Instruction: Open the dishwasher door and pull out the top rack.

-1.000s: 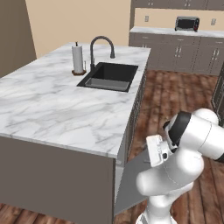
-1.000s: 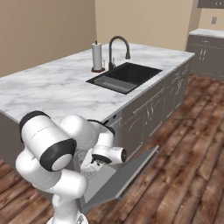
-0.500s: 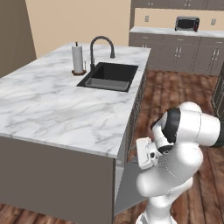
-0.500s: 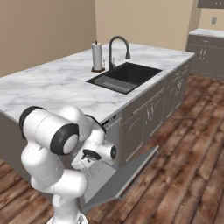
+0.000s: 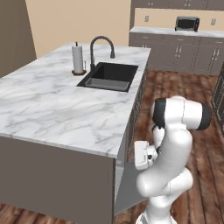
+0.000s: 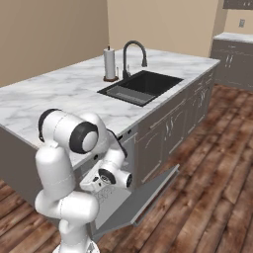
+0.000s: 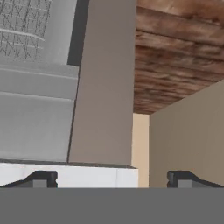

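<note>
Dishwasher door [image 6: 148, 193] hanging part-open, tilting out from island [image 6: 59, 99] front, below counter edge nr sink [image 6: 141, 86]. Top rack [image 7: 26, 19] sitting inside dishwasher cavity, behind door. Gripper [image 7: 111, 178] hovering w/ fingers spread wide, gripping nothing, just beside cavity opening.

The dishwasher door [image 6: 141, 200] is a large flat plain grey panel, hinged along its bottom edge at the island's front. It stands partly open, tilted outward and down over the wood floor, its free edge clear of the cabinet face. From the left base view the dishwasher door [image 5: 129, 188] shows as a slanted grey wedge beside the island's end. The top rack [image 7: 26, 19], a pale wire grid, sits inside the opening.
</note>
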Available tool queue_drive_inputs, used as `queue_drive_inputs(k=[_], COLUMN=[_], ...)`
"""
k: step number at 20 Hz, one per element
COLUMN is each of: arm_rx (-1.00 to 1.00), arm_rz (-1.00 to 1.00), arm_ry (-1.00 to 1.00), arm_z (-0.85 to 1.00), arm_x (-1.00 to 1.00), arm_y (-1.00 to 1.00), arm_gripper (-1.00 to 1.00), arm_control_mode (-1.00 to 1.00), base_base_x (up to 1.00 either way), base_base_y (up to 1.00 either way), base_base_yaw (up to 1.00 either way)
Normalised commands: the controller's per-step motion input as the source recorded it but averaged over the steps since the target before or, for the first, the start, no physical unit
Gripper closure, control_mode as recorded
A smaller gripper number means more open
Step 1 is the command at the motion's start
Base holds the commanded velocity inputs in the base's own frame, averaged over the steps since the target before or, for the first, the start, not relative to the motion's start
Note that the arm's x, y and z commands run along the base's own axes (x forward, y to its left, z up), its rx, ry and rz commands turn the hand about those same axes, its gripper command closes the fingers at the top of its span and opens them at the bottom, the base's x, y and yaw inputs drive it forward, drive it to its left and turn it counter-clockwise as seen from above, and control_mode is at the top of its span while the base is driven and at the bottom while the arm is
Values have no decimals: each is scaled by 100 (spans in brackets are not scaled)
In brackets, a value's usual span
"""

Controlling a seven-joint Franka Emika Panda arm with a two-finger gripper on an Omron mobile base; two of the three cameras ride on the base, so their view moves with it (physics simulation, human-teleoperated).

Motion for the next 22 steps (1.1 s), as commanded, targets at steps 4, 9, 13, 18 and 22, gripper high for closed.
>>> queue_drive_inputs(k=[4,9,13,18,22], arm_rx=[17,9,1,0,0], arm_rz=[0,0,0,0,0], arm_ry=[0,0,0,0,0], arm_z=[-11,-47,-57,-25,-1], arm_x=[49,46,34,56,58], arm_y=[0,0,0,3,10], arm_gripper=[-100,-100,-100,-100,-100], arm_control_mode=[-100,-100,-100,-100,-100], base_base_x=[0,0,0,0,0], base_base_y=[0,0,0,0,0], base_base_yaw=[0,0,0,0,0])
